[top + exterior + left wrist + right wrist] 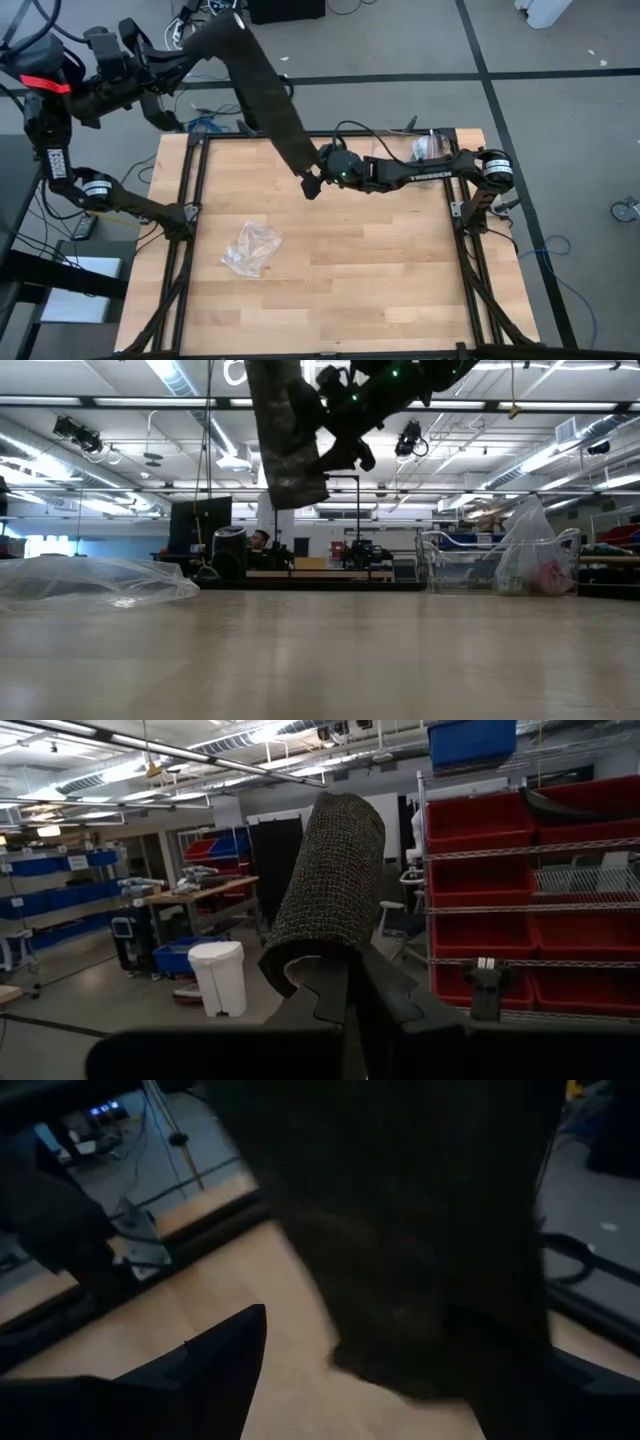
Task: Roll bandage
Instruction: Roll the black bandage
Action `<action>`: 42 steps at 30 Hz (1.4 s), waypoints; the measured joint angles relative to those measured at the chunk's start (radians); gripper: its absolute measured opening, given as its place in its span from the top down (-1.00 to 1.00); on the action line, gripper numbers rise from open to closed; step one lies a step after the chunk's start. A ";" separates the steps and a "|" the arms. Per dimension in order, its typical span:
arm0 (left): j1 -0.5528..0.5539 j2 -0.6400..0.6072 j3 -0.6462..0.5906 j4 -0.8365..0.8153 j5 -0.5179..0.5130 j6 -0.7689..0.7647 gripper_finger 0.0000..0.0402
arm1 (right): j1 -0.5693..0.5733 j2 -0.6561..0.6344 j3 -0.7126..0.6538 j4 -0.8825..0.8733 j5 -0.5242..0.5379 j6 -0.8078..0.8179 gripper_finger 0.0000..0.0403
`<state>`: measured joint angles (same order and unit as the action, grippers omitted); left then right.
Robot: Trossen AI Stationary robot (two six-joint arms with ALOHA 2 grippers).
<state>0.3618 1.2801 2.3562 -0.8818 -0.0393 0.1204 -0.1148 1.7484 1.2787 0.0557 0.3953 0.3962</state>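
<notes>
A crumpled clear plastic bag [250, 247] lies on the wooden counter [380, 270], well apart from the right pincer [312, 186] and nearer the front. Another clear bag [428, 148], perhaps holding something pink, sits behind that pincer's arm.

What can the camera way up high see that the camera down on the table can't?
Only the high view shows the left gripper holding the bandage's upper end beyond the table's far edge, the wooden table as a whole, and both arms' bases. Only the low view shows the room behind: shelves, ceiling lights, and a wire basket. Both show the dark bandage hanging in the air, the right gripper at its lower end, and the clear plastic bag.
</notes>
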 joint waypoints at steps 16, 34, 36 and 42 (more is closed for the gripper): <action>0.000 -0.019 0.000 -0.002 -0.010 -0.001 0.94 | 0.112 -0.125 0.017 -0.096 0.073 -0.096 -0.52; 0.000 -0.008 0.000 -0.007 -0.049 -0.002 0.94 | -0.021 0.089 0.015 0.149 -0.394 -0.093 -0.47; 0.000 -0.009 0.000 -0.008 -0.054 -0.002 0.94 | -0.010 0.118 0.015 0.152 -0.397 -0.065 -0.43; 0.000 -0.012 0.000 -0.008 -0.068 -0.002 0.94 | 0.041 0.157 0.015 0.172 -0.341 0.007 -0.15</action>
<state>0.3618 1.2686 2.3562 -0.8897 -0.1074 0.1184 -0.0739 1.9057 1.2938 0.2279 0.0538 0.4030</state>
